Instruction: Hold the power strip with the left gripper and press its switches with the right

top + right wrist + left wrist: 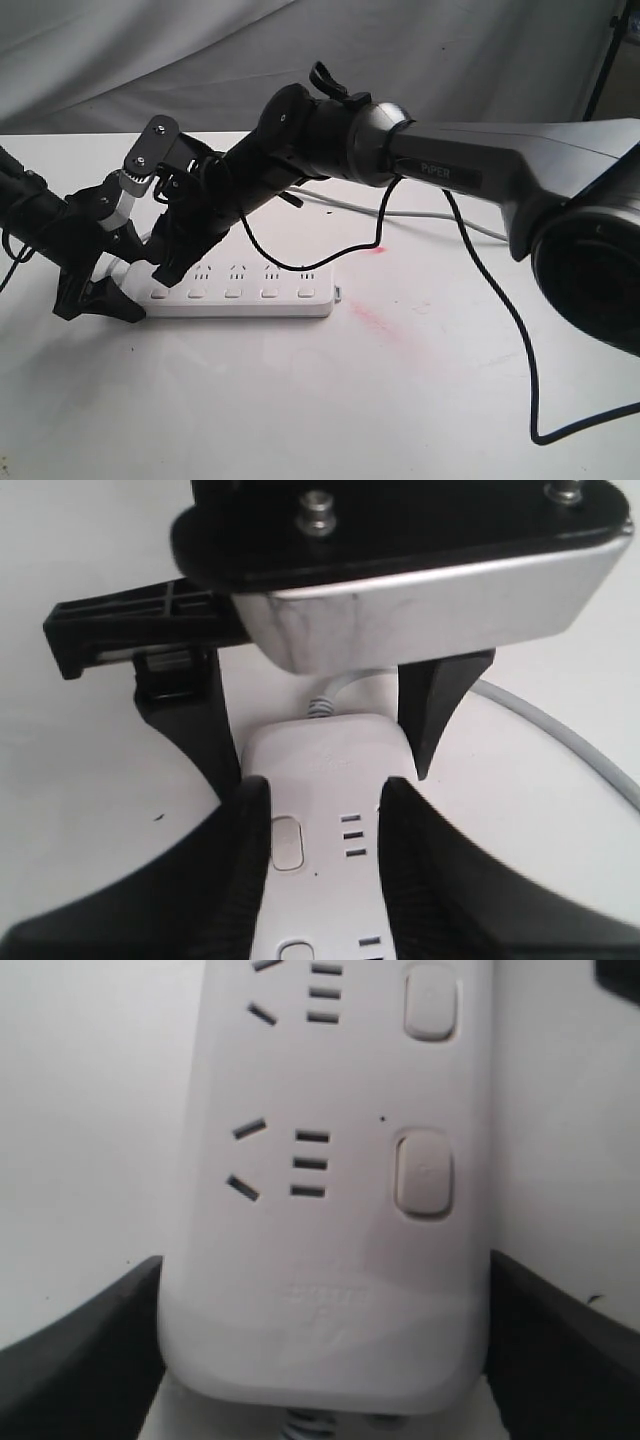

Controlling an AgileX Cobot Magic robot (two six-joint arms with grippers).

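Left end effector (325,1290) straddles the cord end of the power strip (250,298). Its two black fingers (90,1360) are spread wide and lie against the strip's two long edges, gripping the strip across its width. The strip is a long white bar lying flat on a white counter (400,400), socket side up, with its row of small rounded switches (425,1173) along one long edge.

A right end effector (325,785) hangs over that same cord end, and its dark arm reaches in from beyond the strip's other end. Its two ribbed black fingers are parted a little and hold nothing. The gap between them shows bare strip surface, a set of socket slots and the switch nearest the cord. The fingertips do not touch the strip.

A light grey cord (560,745) leaves the held end through a ribbed collar and curves away across the counter behind the strip. Faint pink marks (372,316) stain the counter just past the strip's free end. A thin black cable (505,310) droops from the right arm onto the counter, well beyond that free end
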